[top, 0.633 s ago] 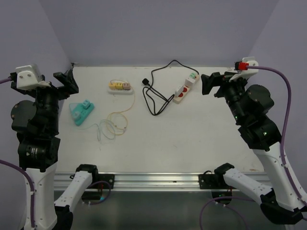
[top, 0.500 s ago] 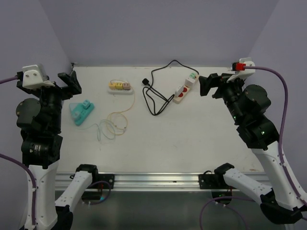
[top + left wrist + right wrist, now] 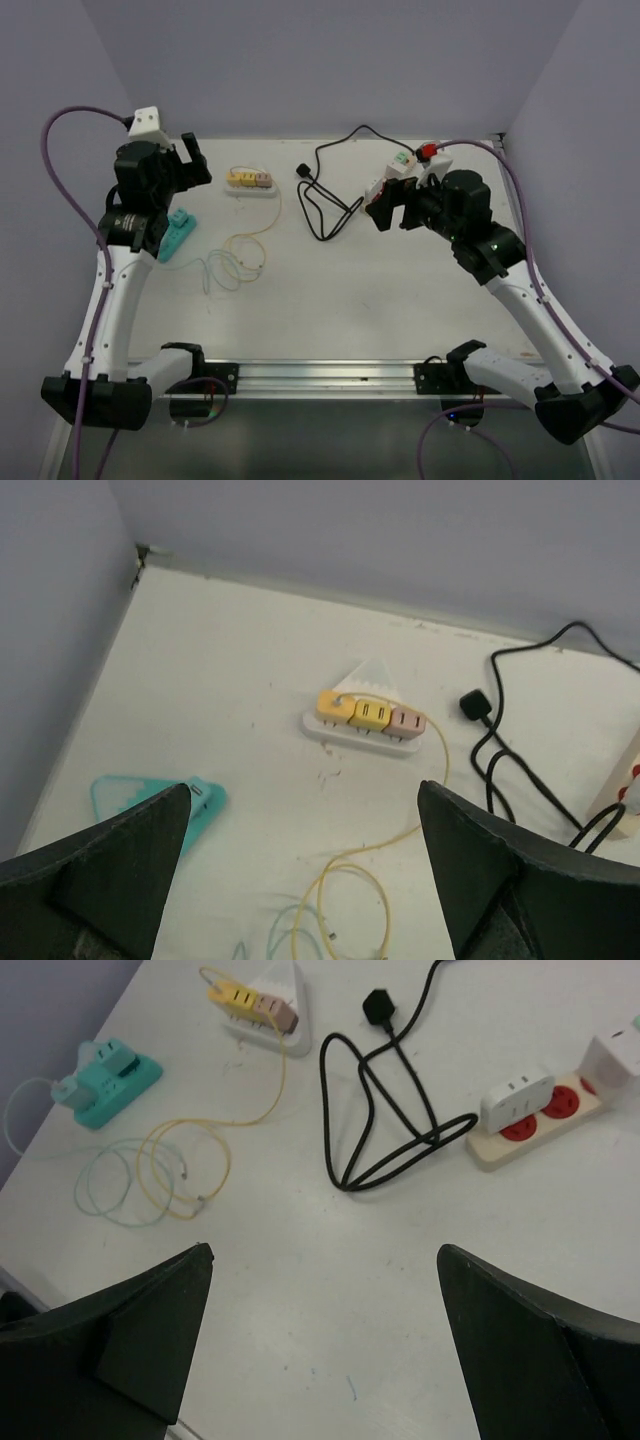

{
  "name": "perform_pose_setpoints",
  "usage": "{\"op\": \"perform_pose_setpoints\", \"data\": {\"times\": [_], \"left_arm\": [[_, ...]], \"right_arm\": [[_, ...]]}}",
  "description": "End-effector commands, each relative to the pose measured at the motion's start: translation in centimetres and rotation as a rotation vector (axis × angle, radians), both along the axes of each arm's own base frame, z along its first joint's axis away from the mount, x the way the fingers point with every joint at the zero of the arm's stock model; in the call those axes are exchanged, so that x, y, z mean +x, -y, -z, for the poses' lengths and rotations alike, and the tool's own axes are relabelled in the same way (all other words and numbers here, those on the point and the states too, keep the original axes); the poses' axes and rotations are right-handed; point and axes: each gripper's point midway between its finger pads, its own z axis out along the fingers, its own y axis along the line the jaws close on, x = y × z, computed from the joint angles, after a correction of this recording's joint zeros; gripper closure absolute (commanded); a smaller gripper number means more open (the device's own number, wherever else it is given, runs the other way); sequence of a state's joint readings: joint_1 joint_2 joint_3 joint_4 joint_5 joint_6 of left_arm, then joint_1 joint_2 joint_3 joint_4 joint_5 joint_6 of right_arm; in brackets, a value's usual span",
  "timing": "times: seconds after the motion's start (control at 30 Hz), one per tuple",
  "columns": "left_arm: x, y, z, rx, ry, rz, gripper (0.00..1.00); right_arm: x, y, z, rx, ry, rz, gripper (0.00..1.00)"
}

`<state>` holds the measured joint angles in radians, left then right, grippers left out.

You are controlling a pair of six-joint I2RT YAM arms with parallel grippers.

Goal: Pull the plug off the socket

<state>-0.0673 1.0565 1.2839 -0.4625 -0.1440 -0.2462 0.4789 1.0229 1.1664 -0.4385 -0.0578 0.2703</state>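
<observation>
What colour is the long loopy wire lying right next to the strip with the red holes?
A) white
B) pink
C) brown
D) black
D: the looped cable lying on the table beside the power strip with the red sockets is plainly black in the right wrist view.

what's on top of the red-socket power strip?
White plug seated near its end, hiding the socket beneath; red sockets alongside bare. Second white block farther along is cut off by frame.
</observation>
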Motion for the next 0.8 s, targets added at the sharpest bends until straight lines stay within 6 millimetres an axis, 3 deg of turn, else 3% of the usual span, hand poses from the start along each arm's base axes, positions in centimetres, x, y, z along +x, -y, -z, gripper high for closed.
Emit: {"op": "perform_pose_setpoints", "data": {"times": [0.0,0.17,0.3,0.5,0.77], "left_arm": [[1.6,-1.4,6.3,-0.029,-0.174,-0.108,0.0],[4.9,-3.8,11.9,-0.086,-0.291,-0.233,0.0],[6.4,-9.0,14.8,-0.165,-0.316,-0.393,0.0],[7.9,-14.7,19.1,-0.243,-0.366,-0.521,0.0],[8.4,-18.0,25.0,-0.271,-0.497,-0.557,0.03]], "right_arm": [[-2.1,-2.9,1.5,0.082,-0.097,-0.162,0.01],[-3.1,-4.5,4.0,0.103,-0.187,-0.255,0.01],[-3.8,-5.1,5.5,0.105,-0.236,-0.305,0.01],[-4.7,-5.2,7.1,0.079,-0.263,-0.349,0.01],[-4.7,-4.7,7.9,0.027,-0.251,-0.355,0.01]]}}
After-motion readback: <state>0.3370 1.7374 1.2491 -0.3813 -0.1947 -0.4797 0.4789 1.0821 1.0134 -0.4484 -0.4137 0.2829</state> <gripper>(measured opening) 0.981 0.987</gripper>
